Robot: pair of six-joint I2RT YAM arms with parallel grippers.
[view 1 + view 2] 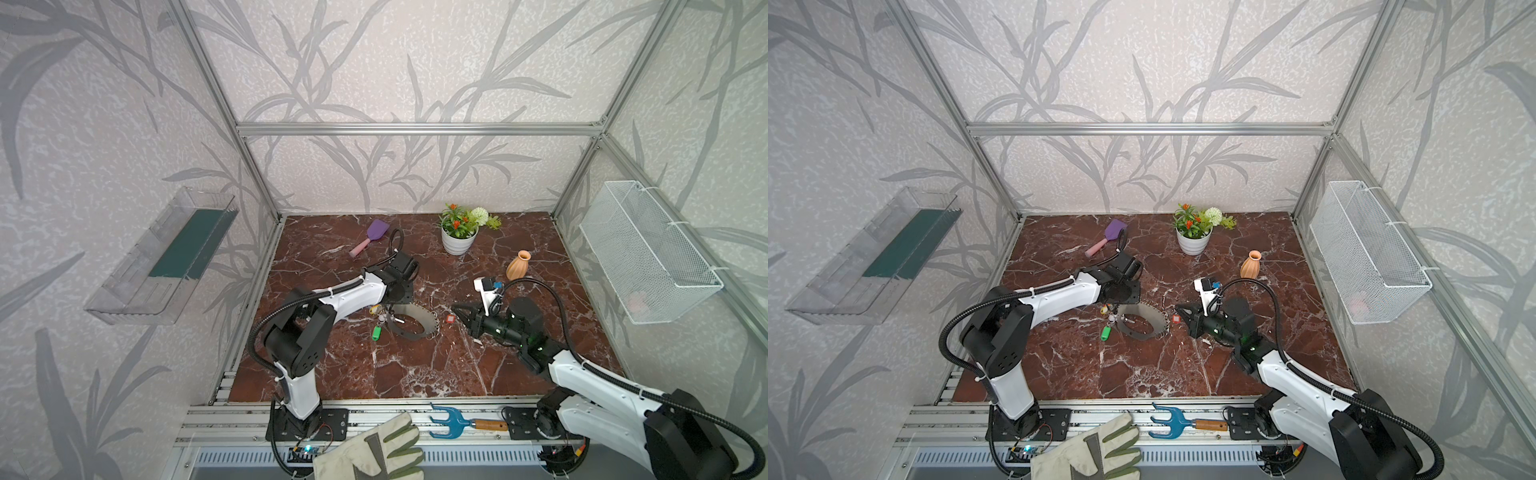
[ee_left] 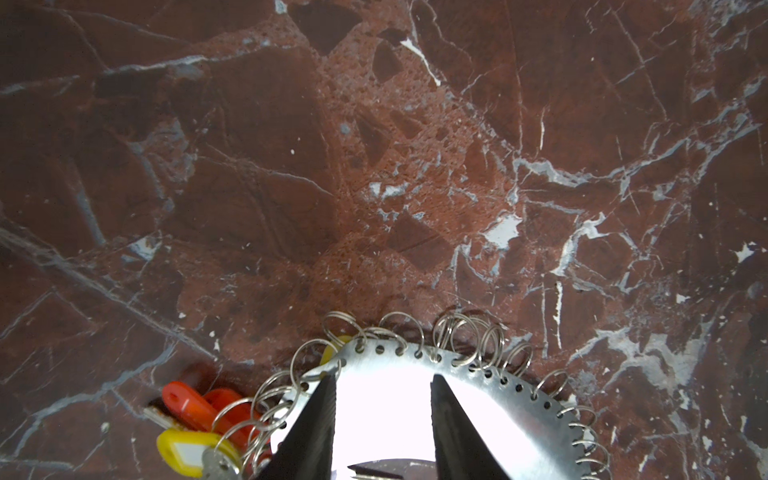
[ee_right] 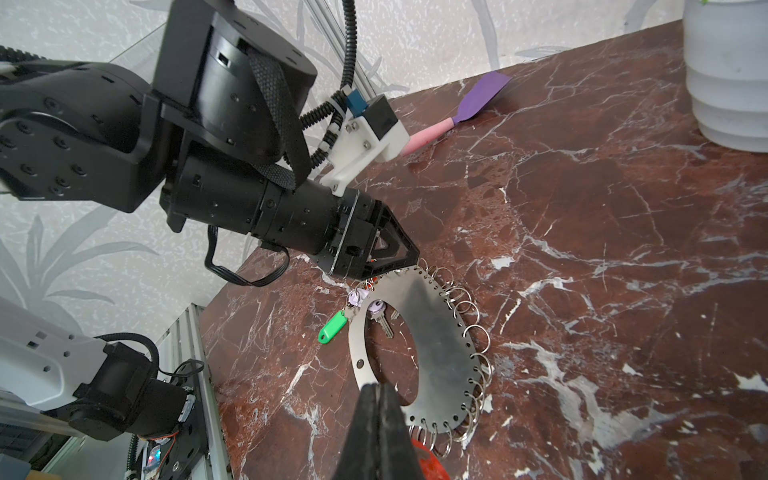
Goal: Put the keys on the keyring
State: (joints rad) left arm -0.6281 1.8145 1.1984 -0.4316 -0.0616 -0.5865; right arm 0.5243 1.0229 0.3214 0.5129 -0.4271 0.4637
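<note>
flat grey keyring (image 3: 440,353), C-shaped (ring-fringed edge)

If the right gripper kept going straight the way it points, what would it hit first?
Most likely the keyring: the right gripper, shut, points at its near edge in the right wrist view. The red key lies just beside the tips; height above it is unclear.

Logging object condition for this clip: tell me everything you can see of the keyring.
The keyring is a flat, silvery, metal-looking band curving around an open middle, its outer edge punched with holes carrying many wire rings. It lies on the table. A green tag, lilac tags and a key hang at one end, where the left gripper straddles it, jaws open. The shut right gripper points at the opposite side.
</note>
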